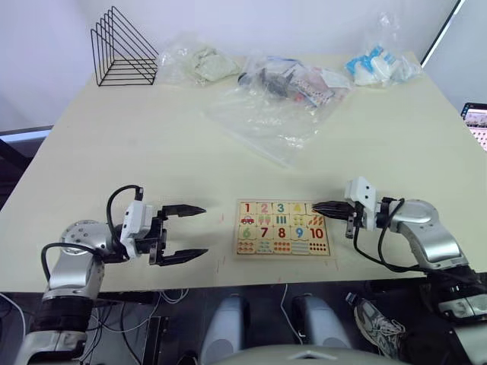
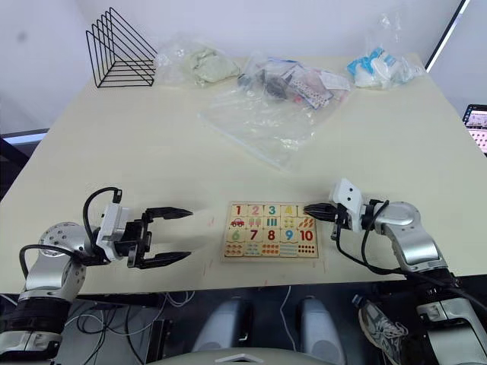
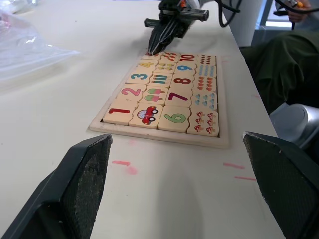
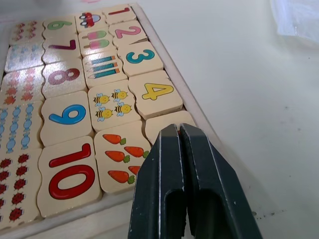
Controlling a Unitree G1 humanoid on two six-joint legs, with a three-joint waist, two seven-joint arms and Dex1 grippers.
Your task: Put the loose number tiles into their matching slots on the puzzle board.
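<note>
The puzzle board point(image 1: 283, 249) lies near the table's front edge, between my two grippers. In its top row the number tiles 1 point(image 3: 115, 113), 2 point(image 3: 131, 91), 3 point(image 4: 140, 56) and 4 point(image 4: 155, 92) sit flat in their slots. A fifth tile point(image 4: 167, 122) lies in the end slot of that row, its digit hidden by my fingers. My right gripper point(image 1: 316, 205) is shut, and its tips rest over that end tile with nothing held between them. My left gripper point(image 1: 204, 230) is held open above the table just left of the board, empty.
Several clear plastic bags point(image 1: 274, 114) with items lie across the far half of the table. A black wire rack point(image 1: 122, 49) stands at the far left. A person's leg point(image 3: 284, 64) shows beyond the table's front edge. The front edge runs closer to me than both grippers.
</note>
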